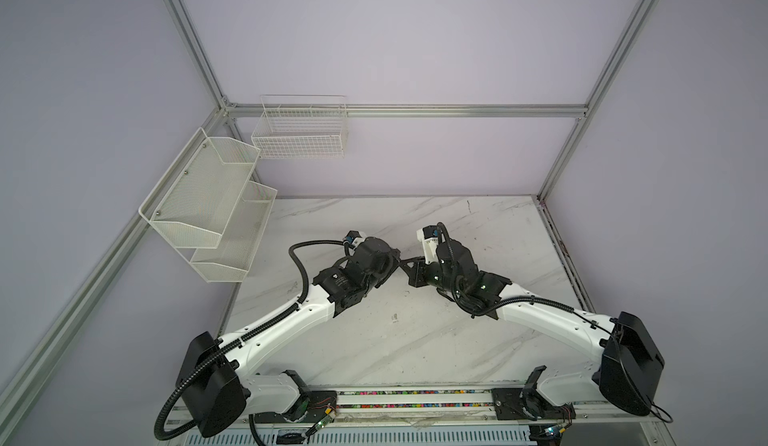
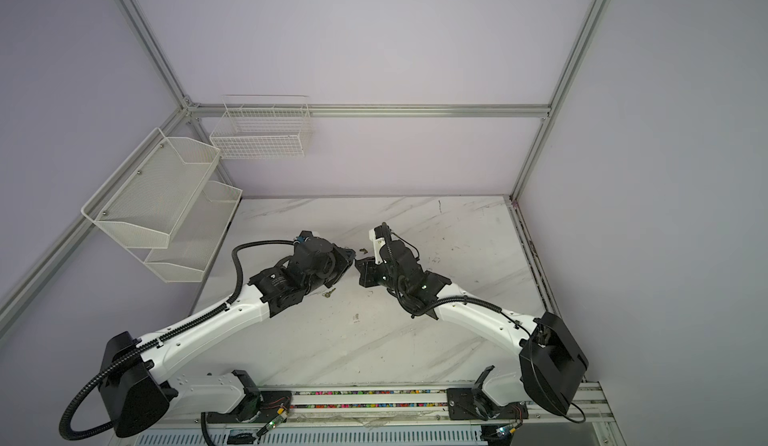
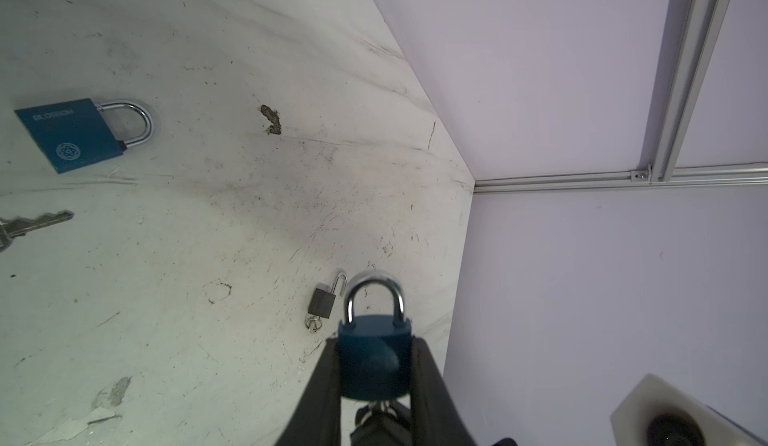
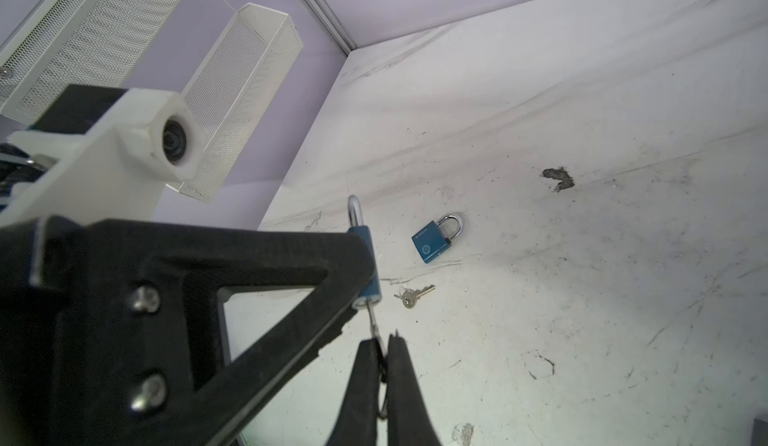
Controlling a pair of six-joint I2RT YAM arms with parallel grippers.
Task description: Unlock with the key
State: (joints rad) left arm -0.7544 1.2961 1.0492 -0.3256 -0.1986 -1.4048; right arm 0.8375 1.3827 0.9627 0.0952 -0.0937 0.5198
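The left end effector (image 3: 374, 360) grasps a blue padlock (image 3: 372, 335) by its narrow sides, with the shackle pointing away from the wrist and both of its legs seated in the body. The right end effector (image 4: 382, 344) is clenched on the head of a key (image 4: 372, 319). The key's shaft runs straight into the underside of the padlock, and a wire ring hangs between the fingers (image 4: 401, 381). In both top views the two end effectors meet tip to tip above the middle of the bench (image 1: 478, 340), with the padlock held clear of it. Lying flat on the bench are a second padlock (image 3: 70, 134), also blue, a loose key (image 3: 37, 223) near it, and, well apart from both, a dark grey padlock (image 3: 323, 301) with its shackle swung open.
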